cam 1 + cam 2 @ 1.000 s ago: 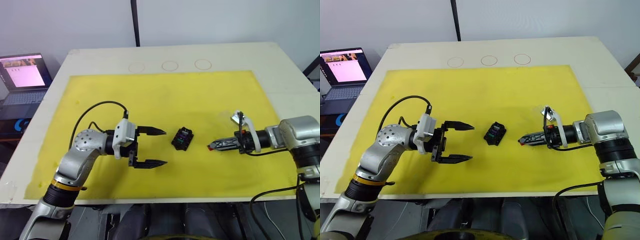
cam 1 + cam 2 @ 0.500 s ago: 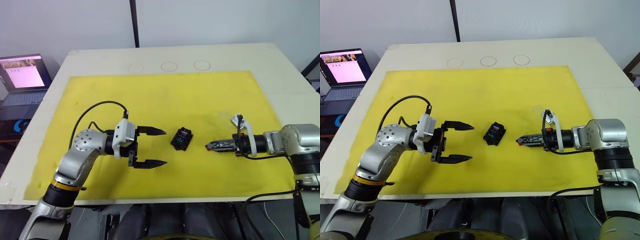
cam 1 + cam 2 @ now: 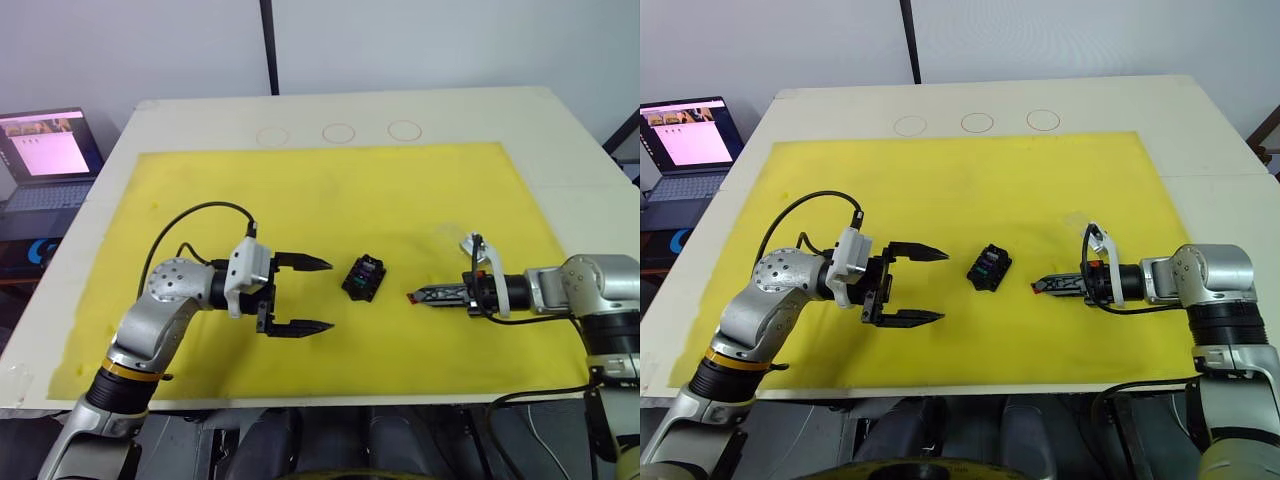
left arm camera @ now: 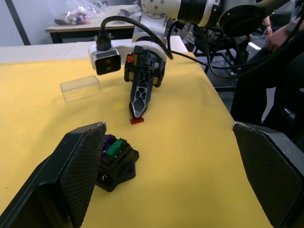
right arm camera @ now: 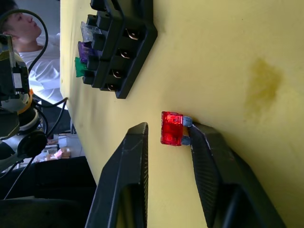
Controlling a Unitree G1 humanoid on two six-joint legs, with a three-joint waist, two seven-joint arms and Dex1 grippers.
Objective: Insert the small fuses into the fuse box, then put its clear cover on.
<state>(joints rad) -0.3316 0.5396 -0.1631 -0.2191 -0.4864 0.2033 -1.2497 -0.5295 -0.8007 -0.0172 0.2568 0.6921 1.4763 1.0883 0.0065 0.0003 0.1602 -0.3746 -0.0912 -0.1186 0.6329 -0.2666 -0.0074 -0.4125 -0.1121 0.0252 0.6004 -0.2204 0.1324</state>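
Note:
The black fuse box (image 3: 364,277) lies mid-mat with green and purple small fuses (image 4: 114,146) seated in its slots. A red fuse (image 5: 171,128) lies on the yellow mat (image 3: 330,190) to the right of the box. It is between the tips of my right gripper (image 3: 420,296), which is low over the mat. Its blades touch one finger (image 5: 204,147), and a thin gap shows to the other. The clear cover (image 4: 80,88) rests on the mat behind that gripper. My left gripper (image 3: 331,295) stands wide open and empty just left of the box.
A laptop (image 3: 45,150) sits off the table's left side. Three drawn circles (image 3: 338,132) mark the table beyond the mat, with a black pole (image 3: 270,45) behind. A person (image 5: 28,28) sits beyond the table in the right wrist view.
My right gripper has sunk to the mat and edged left toward the box with the red fuse at its tips. The left arm and the box have stayed put.

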